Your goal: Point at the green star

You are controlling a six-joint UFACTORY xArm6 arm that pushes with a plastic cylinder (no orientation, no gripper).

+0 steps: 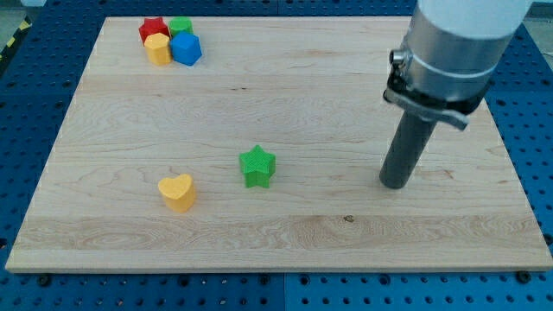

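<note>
The green star (pixel 257 166) lies on the wooden board (pixel 276 233), a little left of the middle and toward the view's bottom. My tip (pixel 395 184) rests on the board well to the star's right, at about the same height in the view, with a wide gap between them. The dark rod rises from the tip to the grey arm at the view's top right.
A yellow heart (pixel 178 192) lies left of and slightly below the star. At the view's top left sits a tight cluster: a red block (pixel 153 29), a green block (pixel 181 26), a yellow block (pixel 158 49) and a blue block (pixel 186 49).
</note>
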